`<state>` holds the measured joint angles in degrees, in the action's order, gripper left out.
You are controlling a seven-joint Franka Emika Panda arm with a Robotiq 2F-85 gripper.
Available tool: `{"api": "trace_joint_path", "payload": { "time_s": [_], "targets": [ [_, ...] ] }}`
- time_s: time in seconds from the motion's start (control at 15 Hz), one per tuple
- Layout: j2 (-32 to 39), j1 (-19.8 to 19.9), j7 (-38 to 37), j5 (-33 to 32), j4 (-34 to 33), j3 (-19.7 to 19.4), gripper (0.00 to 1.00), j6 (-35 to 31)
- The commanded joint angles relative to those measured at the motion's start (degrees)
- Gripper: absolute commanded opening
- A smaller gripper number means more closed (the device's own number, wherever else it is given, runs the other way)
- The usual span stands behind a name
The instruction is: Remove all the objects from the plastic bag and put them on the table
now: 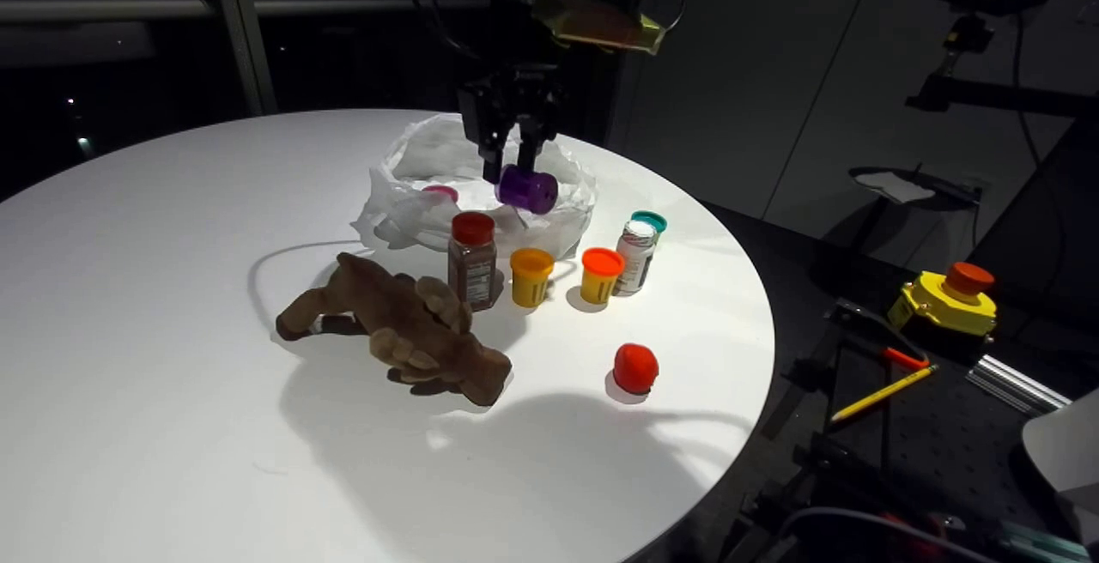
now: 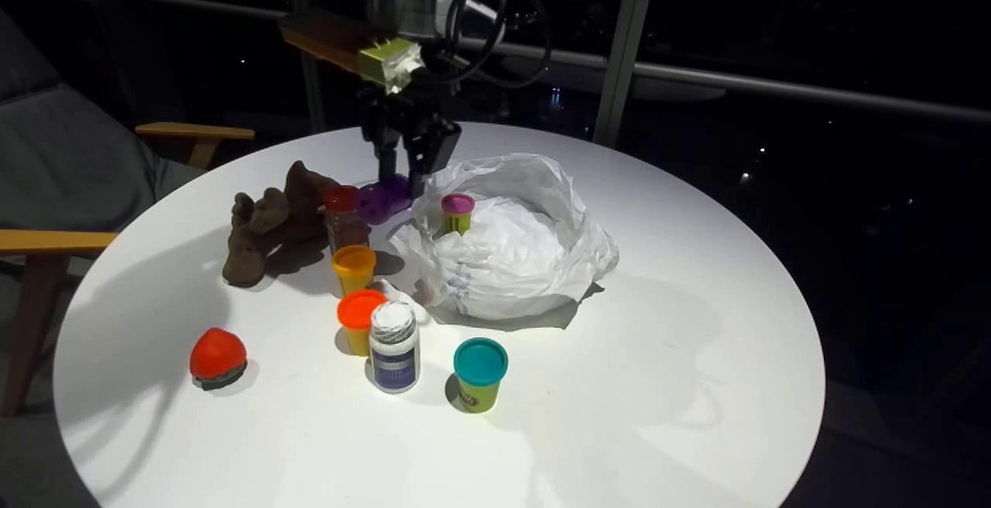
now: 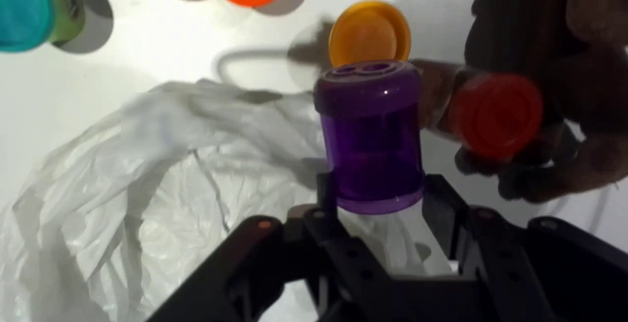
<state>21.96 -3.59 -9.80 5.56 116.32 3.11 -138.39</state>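
Purple jar (image 3: 373,140) hangs in the air, tipped onto its side, and the gripper (image 1: 509,170) has it clamped between its tips, near the rim of the plastic bag (image 2: 503,291)! Inside that bag, close to the wall, a pink-lidded jar (image 2: 457,217) stands upright. Out on the round white table (image 1: 154,374), the red-capped bottle (image 1: 472,271) stands tall, the brown plush (image 1: 403,318) sprawled just beside it. Next along, the amber-lidded jar (image 1: 531,280), then the orange-lidded jar (image 1: 599,278) with the white bottle (image 2: 395,353) just beside, and the teal-lidded jar (image 2: 480,376) near them, all upright. The red rounded thing (image 1: 635,368) sits apart, over toward the table's edge. Off the table, in an exterior view, there's a yellow-and-red device (image 1: 944,304) and a yellow pencil (image 1: 884,394); in an exterior view, a grey chair (image 2: 77,156).
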Motion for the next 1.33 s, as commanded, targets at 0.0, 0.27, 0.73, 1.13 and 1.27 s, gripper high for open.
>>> {"api": "trace_joint_path", "payload": {
  "time_s": [0.0, 0.27, 0.73, 1.13, 1.27],
  "targets": [
    [-3.14, -1.65, 0.08, 1.83, 6.92, 2.07, 0.25, 0.67],
    [-5.11, -5.87, -2.65, -0.13, 13.42, 3.65, 0.25, -3.71],
    [-5.53, -8.40, -1.25, 0.29, 18.80, 5.68, 0.25, -9.67],
    [0.21, -12.31, -5.10, -10.58, 20.55, 0.26, 0.24, -26.97],
    [1.51, -13.74, -5.32, -12.15, 20.52, -1.68, 0.24, -29.74]
  ]
}}
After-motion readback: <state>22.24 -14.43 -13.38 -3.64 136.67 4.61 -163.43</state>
